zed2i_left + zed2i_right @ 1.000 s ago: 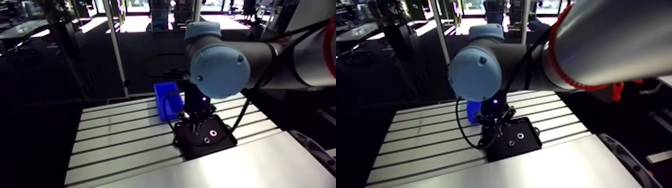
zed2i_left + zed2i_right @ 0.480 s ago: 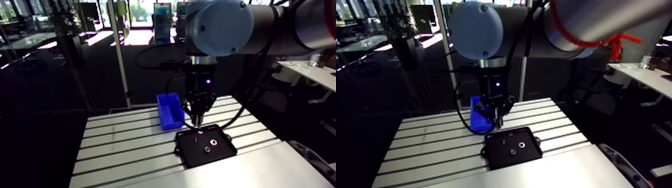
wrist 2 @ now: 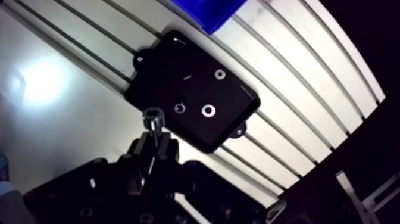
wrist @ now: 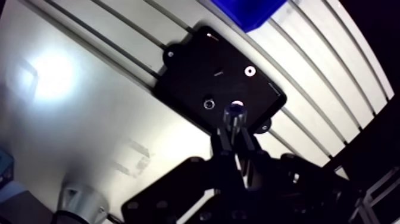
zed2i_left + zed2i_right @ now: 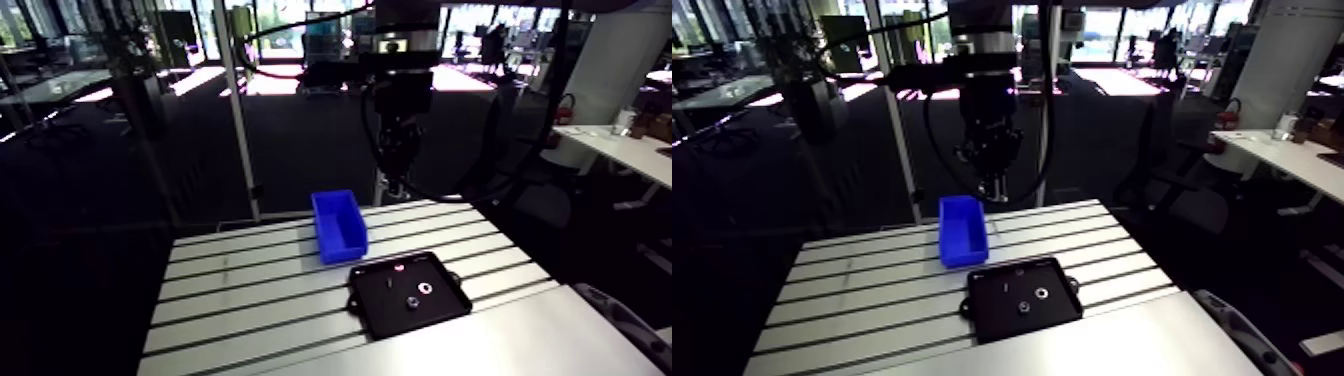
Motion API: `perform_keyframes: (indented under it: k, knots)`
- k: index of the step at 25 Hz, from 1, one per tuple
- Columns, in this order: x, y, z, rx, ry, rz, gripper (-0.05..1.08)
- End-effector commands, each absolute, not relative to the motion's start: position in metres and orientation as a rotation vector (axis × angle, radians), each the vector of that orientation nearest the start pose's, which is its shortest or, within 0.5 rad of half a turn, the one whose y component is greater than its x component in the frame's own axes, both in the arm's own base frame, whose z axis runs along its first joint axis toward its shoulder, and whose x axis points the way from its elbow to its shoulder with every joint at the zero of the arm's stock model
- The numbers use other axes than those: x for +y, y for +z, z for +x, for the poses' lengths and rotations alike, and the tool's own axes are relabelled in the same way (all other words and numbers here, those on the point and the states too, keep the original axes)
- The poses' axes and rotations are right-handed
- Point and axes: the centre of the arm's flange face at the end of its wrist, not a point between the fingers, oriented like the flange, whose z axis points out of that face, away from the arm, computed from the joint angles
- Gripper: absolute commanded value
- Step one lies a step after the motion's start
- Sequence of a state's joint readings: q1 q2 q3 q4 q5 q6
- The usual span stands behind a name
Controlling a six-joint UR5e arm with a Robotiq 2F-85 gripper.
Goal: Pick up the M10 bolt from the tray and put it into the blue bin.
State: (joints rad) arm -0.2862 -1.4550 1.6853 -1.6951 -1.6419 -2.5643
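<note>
Slotted table, washer, nut

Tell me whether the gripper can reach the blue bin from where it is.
Probably yes. The gripper, jaws shut on the bolt, hangs high above the table; the blue bin stands open-topped beside the tray, with nothing over it.

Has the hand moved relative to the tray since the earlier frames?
Yes. The hand has risen: earlier it was down at the tray in the arm view, now it hangs high above it, shut on the M10 bolt.
</note>
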Motion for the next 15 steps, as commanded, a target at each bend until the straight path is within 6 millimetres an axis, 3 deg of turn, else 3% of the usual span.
perform_keyframes:
  k: [1, 9, 15]
  knots:
    - [0.034, 0.393, -0.546, 2.654, -0.013, -1.48, 1.03]
    - [0.04, 0.373, -0.577, 2.366, 0.01, -1.964, 1.03]
    - [0.04, 0.359, -0.598, 2.249, 0.021, -2.127, 1.03]
